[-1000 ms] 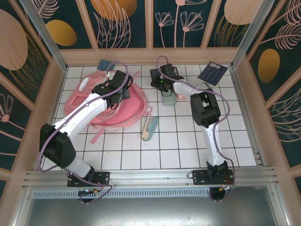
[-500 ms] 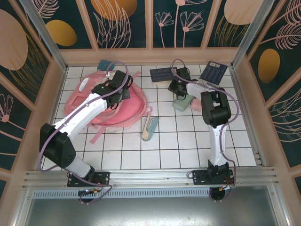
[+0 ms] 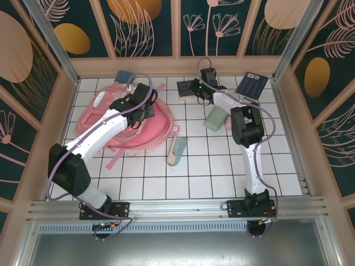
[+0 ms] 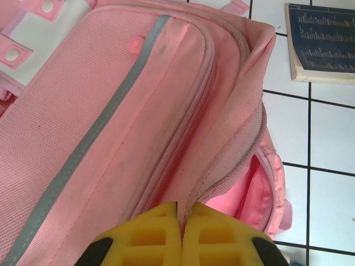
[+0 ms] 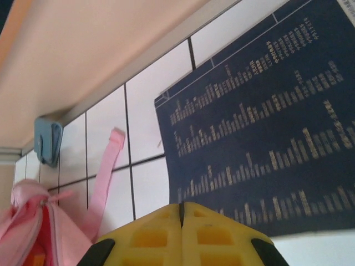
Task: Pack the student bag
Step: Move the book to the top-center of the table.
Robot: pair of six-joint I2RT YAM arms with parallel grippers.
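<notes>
Lab cell: aluminium frame [image 3: 166, 207], tiled table [image 3: 211, 172]

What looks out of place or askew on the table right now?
Nothing spilled or damaged. The soft pink fabric backpack lies flat, its zip opening gaping, straps sprawled around it. The pale green pouch sits skewed on the white tiled table.

Two white-and-black arms with yellow fingers

The left arm [image 3: 102, 130] and right arm [image 3: 252, 160] have smooth white shells on the long links, chunky black joint housings, and a black base plate [image 3: 105, 209] at the end farthest from the fingers. A lilac cable [image 3: 140, 74] loops along each. The left fingers [image 4: 150, 235] and right fingers [image 5: 147, 235] are yellow blocks with shallow rectangular pockets, black just behind them. A green dot [image 3: 193, 87] behind the right fingers is probably an indicator light.
</notes>
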